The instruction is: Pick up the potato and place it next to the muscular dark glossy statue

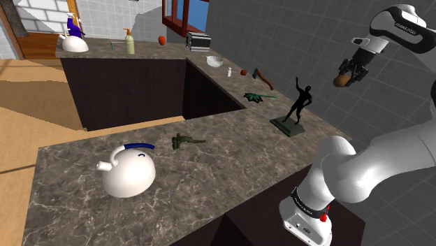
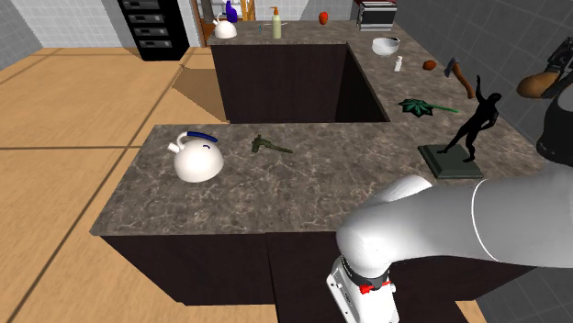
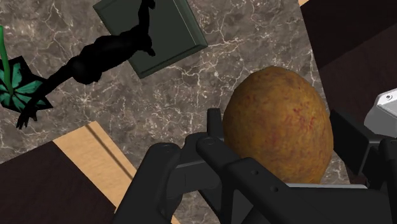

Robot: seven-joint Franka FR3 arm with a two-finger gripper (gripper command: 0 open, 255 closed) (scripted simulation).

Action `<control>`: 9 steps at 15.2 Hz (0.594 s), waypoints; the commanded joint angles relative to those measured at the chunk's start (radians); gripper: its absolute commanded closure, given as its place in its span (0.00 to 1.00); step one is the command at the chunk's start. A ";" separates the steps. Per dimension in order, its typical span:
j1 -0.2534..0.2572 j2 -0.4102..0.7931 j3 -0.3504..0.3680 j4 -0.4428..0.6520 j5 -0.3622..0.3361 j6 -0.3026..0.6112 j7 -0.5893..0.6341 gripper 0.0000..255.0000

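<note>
A brown potato (image 3: 278,124) sits clasped between the black fingers of my gripper (image 1: 346,75), held high in the air above the counter. In the second exterior view the potato (image 2: 535,85) hangs at the right edge. The dark glossy statue (image 1: 298,101) of a muscular figure with one arm raised stands on a green square base (image 1: 287,126) on the marble counter. From the wrist view the statue (image 3: 102,52) and its base (image 3: 172,32) lie below and ahead of the held potato.
A white kettle (image 1: 128,170) with a blue handle and a small dark green object (image 1: 183,140) lie on the near counter. A green leaf (image 1: 257,96), an axe (image 1: 265,77), a white bowl (image 1: 214,61) and a small red item (image 1: 243,71) lie beyond the statue.
</note>
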 commanded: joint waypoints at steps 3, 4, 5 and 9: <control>0.186 0.020 -0.204 0.186 -0.024 -0.030 -0.088 1.00; 0.231 0.016 -0.246 0.231 -0.034 -0.042 -0.104 1.00; 0.221 0.009 -0.239 0.211 -0.039 -0.030 -0.099 1.00; 0.182 -0.008 -0.226 0.136 -0.049 0.021 -0.088 1.00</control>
